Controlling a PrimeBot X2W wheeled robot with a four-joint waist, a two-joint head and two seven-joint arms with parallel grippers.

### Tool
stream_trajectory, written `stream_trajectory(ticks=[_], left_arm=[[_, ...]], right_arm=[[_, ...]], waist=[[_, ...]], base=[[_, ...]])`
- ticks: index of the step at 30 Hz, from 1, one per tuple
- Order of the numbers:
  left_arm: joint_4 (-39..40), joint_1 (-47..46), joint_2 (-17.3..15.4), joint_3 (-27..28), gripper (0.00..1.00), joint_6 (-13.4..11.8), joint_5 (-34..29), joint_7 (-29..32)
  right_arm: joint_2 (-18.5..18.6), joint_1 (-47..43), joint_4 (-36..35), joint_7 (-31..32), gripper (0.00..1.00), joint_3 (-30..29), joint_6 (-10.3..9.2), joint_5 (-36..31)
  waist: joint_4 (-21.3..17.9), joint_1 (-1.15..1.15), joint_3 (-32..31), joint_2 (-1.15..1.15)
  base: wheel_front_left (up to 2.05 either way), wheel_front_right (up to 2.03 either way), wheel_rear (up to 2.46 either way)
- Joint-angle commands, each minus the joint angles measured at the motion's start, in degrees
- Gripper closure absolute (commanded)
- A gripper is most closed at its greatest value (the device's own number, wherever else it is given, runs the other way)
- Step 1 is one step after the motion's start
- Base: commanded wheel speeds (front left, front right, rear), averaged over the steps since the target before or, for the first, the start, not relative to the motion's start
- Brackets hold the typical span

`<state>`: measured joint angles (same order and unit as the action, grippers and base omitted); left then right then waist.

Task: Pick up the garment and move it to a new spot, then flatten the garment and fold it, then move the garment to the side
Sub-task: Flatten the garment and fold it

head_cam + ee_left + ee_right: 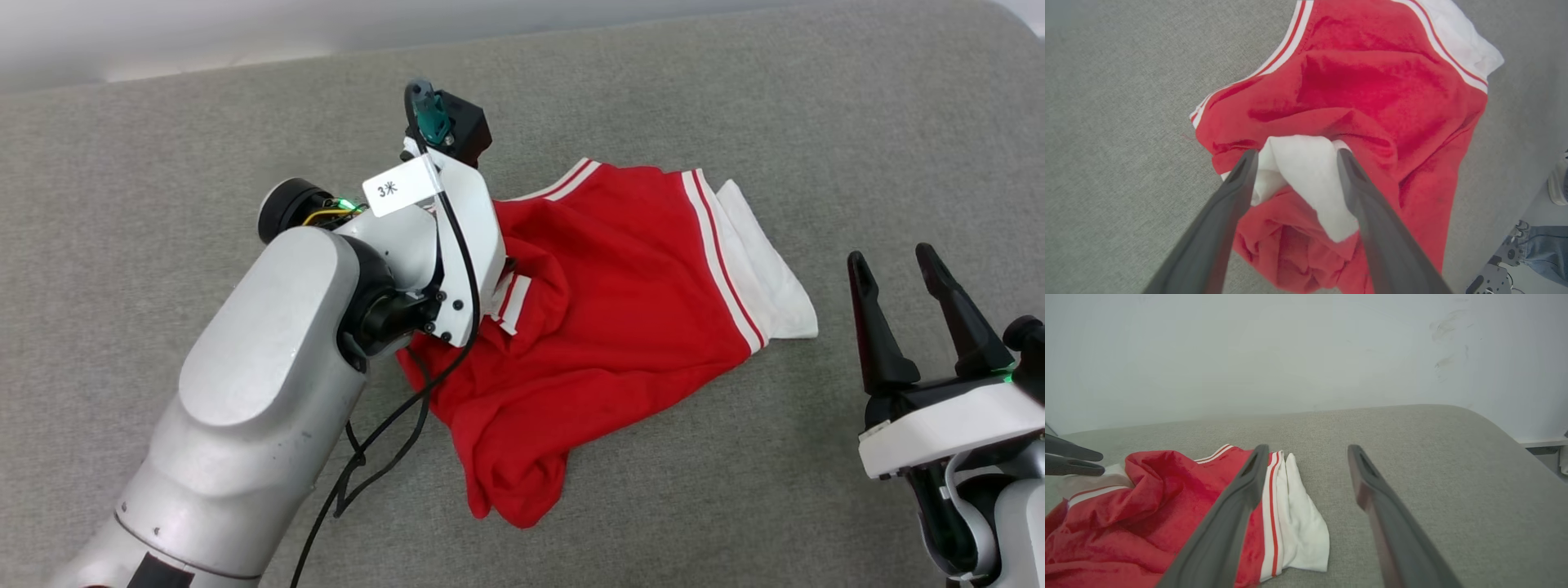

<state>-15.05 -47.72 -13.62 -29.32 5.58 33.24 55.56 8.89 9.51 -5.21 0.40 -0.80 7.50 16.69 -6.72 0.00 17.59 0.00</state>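
Grey woven cloth [163, 163] covers the wide padded surface. About the middle of the head view lies the bright red soft T-shirt [620, 327] with white short sleeves and thin red-and-white striped trim. It is crumpled rather than flat, its body bunched in folds, and one red corner trails toward the robot.

One white short sleeve [767, 278] lies spread on the grey cloth at the T-shirt's right edge, just beyond its striped seam. The other white sleeve [1302, 171] is gathered into a soft lump at the T-shirt's left side.

The silver left arm [269, 384] reaches over that side, and its wrist hides the fingers from the head camera. In the left wrist view the left gripper [1296, 153] has its two long dark fingers spread wide, one on each side of the white lump. The cloth touches neither, and I cannot make out a pinch.

The right gripper [890, 257] stands well to the right of the T-shirt over bare grey cloth — fingers parted, clear of the garment.

A thin black cable [392, 425] hangs from the left wrist across the T-shirt's lower left edge. A small white paper tag [400, 186] sits on top of that wrist. A pale plain wall [1290, 355] rises behind the surface's far edge.
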Motion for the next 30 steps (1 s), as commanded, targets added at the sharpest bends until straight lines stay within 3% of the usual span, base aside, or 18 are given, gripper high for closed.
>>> stream_trajectory(ticks=[1, 11, 12, 13, 22, 23, 30], left_arm=[[-0.43, -0.85, -0.11, -0.05, 0.00, 0.04, -0.38, 0.06], [-5.17, 0.33, -0.60, -1.61, 0.00, 0.46, 0.02, 0.85], [-5.43, 0.60, -0.73, -1.93, 0.44, 0.55, 0.09, 0.98], [-5.53, 0.76, -0.74, -2.02, 1.00, 0.59, 0.41, 0.98], [-3.02, 2.31, -2.09, 3.25, 1.00, 0.42, 3.92, -6.56], [-1.15, 3.58, -3.90, 6.60, 1.00, -0.18, 5.29, -9.83], [2.67, 9.13, -7.79, 14.71, 1.00, -2.34, 7.18, -18.84]], right_arm=[[-0.35, 1.07, 0.20, -0.43, 0.00, 0.12, -0.02, -0.06], [-0.80, 1.87, 2.40, -0.89, 0.00, 0.21, -0.02, -0.41], [-0.84, 1.95, 2.50, -0.84, 0.00, 0.32, -0.02, -0.50], [-0.90, 2.03, 2.56, -0.80, 0.00, 0.44, -0.02, -0.49], [-0.41, 0.80, 2.70, 0.03, 0.00, -0.20, -0.02, -1.39], [-0.20, 0.11, 2.41, 0.65, 0.00, -0.49, -0.02, -1.63], [0.55, -0.65, 1.38, 2.60, 0.00, -0.45, -0.02, -1.95]], waist=[[-0.57, 0.00, 0.55, 0.00], [-0.68, 0.00, 1.80, 0.00], [-0.56, 0.00, 1.84, 0.00], [-0.43, 0.00, 1.86, 0.00], [2.26, 0.00, 0.23, 0.00], [3.65, 0.00, -0.71, 0.00], [6.76, 0.00, -1.53, 0.00]], base=[[0.00, 0.00, 0.00], [0.00, 0.00, 0.00], [0.00, 0.00, 0.00], [0.00, 0.00, 0.00], [0.00, 0.00, 0.00], [0.00, 0.00, 0.00], [0.00, 0.00, 0.00]])
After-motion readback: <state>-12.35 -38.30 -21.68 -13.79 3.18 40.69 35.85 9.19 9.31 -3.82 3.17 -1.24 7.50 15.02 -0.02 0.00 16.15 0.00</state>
